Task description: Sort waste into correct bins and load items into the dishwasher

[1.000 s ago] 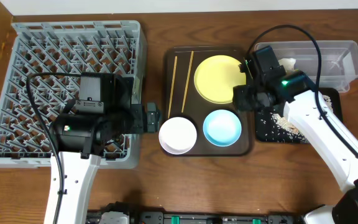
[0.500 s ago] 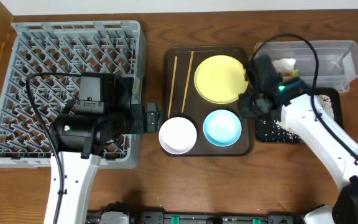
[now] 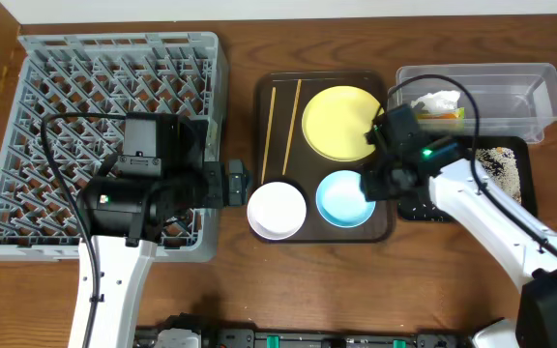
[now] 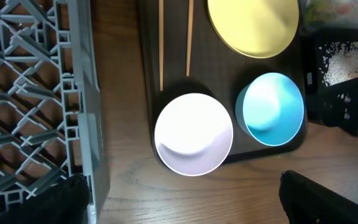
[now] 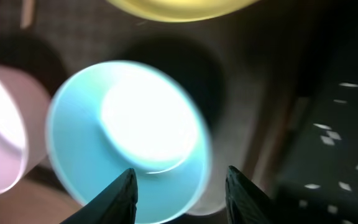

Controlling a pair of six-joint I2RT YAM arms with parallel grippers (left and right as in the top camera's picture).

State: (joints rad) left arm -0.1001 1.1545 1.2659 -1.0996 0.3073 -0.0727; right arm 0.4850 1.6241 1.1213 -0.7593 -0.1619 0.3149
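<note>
Right gripper [image 5: 184, 190] is hovering, jaws parted and holding nothing, bracketing the light blue bowl [image 3: 344, 198] at its 3 o'clock rim. Bowl is sitting in the 5 o'clock corner of the serving tray [image 3: 262, 155], nearer this arm.

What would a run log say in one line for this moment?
right fingers: open, over blue bowl | left fingers: open, near white bowl | plate, chopsticks: on brown tray | tissue: in tub
</note>
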